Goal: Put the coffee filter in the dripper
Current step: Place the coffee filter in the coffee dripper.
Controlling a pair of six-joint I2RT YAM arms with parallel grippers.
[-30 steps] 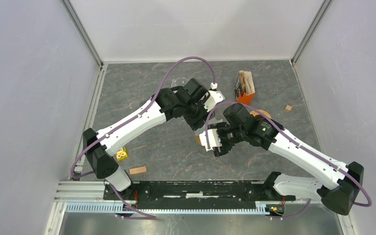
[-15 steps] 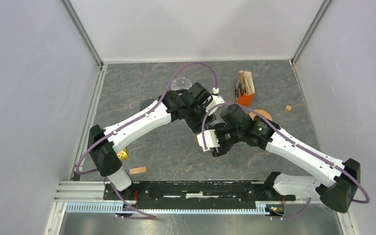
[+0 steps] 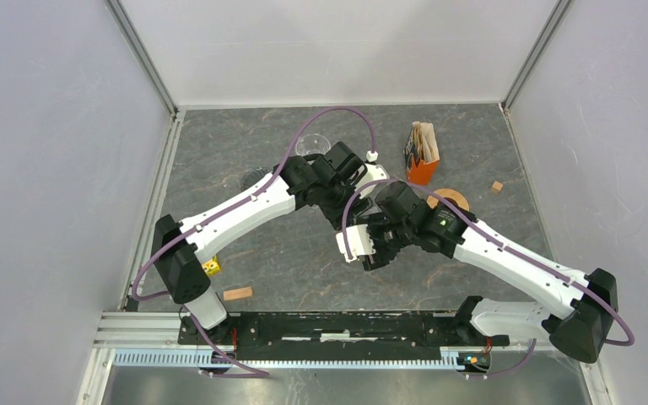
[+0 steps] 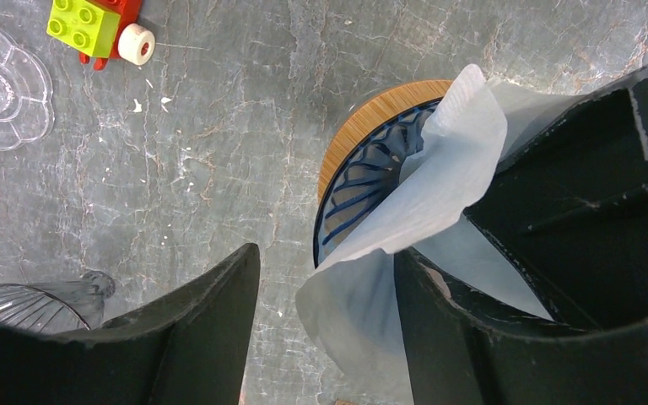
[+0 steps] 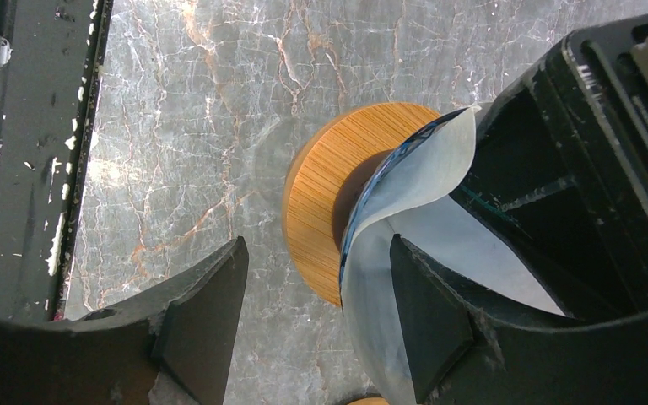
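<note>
My left claw (image 4: 325, 261) is spread, with bare table showing between its fingers. The white coffee filter (image 4: 439, 169) drapes over the tip of its 3 o'clock finger and spills across the blue ribbed dripper (image 4: 359, 186). The dripper sits on its wooden base (image 4: 363, 126) at about 1 o'clock from the claw. My right claw (image 5: 319, 249) is spread too, with the same paper curled against its 3 o'clock finger. I cannot tell whether the filter is seated in the cone. From overhead both wrists crowd together mid-table; the orange filter box (image 3: 423, 152) stands at 1 o'clock from them, a clear glass piece (image 3: 312, 143) at 11 o'clock
</note>
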